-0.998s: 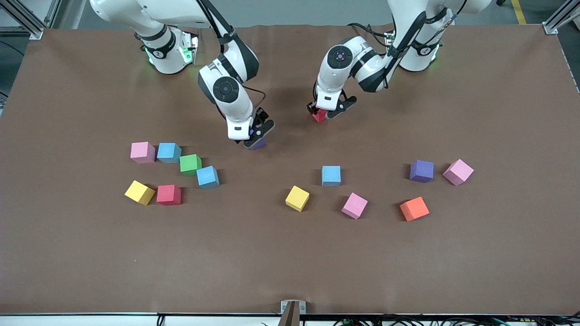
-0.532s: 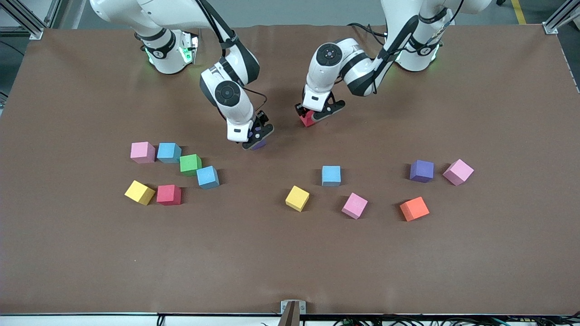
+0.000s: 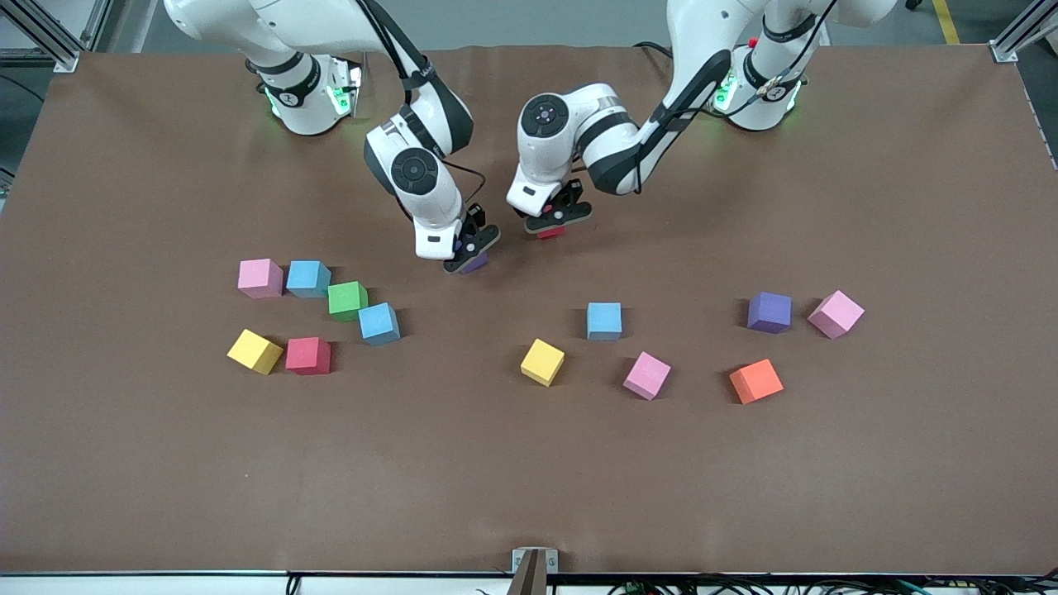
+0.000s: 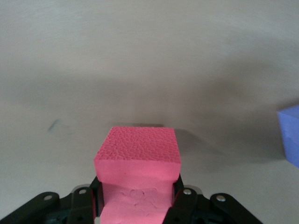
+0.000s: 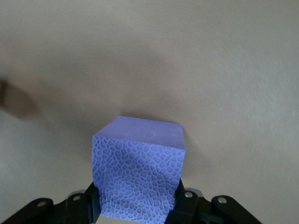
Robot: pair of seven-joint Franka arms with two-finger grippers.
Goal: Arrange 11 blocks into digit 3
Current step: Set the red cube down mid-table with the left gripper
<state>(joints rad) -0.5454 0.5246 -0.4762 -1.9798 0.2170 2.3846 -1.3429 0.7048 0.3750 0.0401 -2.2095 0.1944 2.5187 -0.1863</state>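
Observation:
My right gripper (image 3: 467, 250) is shut on a purple block (image 3: 474, 264), low over the table's middle near the robots' side; the block fills the right wrist view (image 5: 138, 163) between the jaws of the gripper (image 5: 138, 198). My left gripper (image 3: 552, 221) is shut on a red block (image 3: 550, 233) close beside it, toward the left arm's end. In the left wrist view the red block (image 4: 138, 151) sits in the gripper (image 4: 136, 189), with the purple block (image 4: 290, 137) at the edge. No digit 3 figure is in view.
Loose blocks lie nearer the front camera. Pink (image 3: 259, 278), blue (image 3: 307, 278), green (image 3: 347, 299), blue (image 3: 378, 323), yellow (image 3: 254, 351) and red (image 3: 308, 355) cluster toward the right arm's end. Yellow (image 3: 542, 362), blue (image 3: 604, 321), pink (image 3: 646, 375), orange (image 3: 755, 381), purple (image 3: 769, 311) and pink (image 3: 836, 314) lie toward the left arm's end.
My left gripper has carried the red block toward the right arm's end, close to the purple block. My right gripper has hardly moved.

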